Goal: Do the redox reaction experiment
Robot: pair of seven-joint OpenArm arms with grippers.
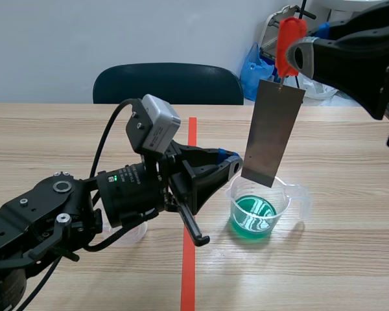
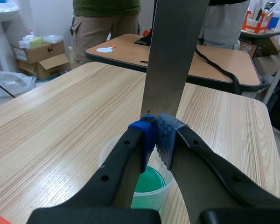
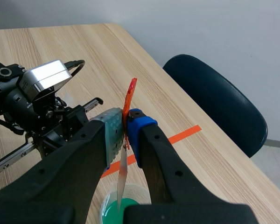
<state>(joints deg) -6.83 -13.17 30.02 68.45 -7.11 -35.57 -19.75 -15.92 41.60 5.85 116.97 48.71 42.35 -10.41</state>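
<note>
A dark blue chair [image 1: 168, 83] stands behind the wooden table [image 1: 52, 142], a blue plastic bag [image 1: 254, 68] near it. Farther off, 2 cardboard boxes [image 2: 37, 51] sit on the floor near another desk [image 2: 214, 60].

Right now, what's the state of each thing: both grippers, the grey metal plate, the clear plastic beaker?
Left gripper: shut, at the plate's lower end; whether it pinches the plate cannot be told.
Right gripper: shut on the orange-red clip, raised.
Grey metal plate: hanging upright from the clip, lower edge above the liquid, not dipped.
Clear plastic beaker: upright, part filled with green liquid.
</note>
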